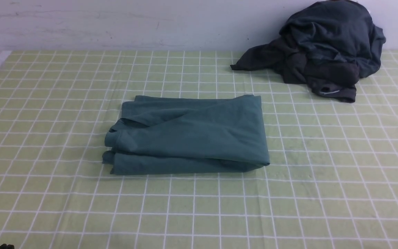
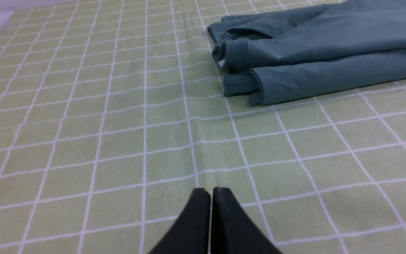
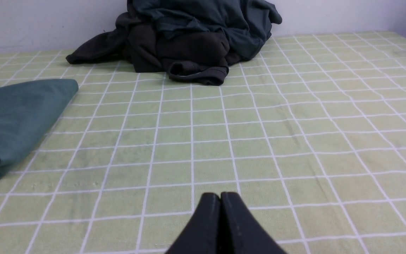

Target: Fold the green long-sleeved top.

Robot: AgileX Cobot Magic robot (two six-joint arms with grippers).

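Both grippers sit low near me, left gripper (image 2: 210,190) and right gripper (image 3: 220,194) pinched together, holding nothing. Beyond them on the checked cloth (image 1: 323,173) I see the green top (image 1: 188,135) folded mid-table, dark clothes heap (image 1: 323,48) far right.

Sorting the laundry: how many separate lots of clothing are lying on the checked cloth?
2. The folded green long-sleeved top lies mid-cloth; a dark heap of garments sits at the far right by the wall. How many pieces the heap holds cannot be told.
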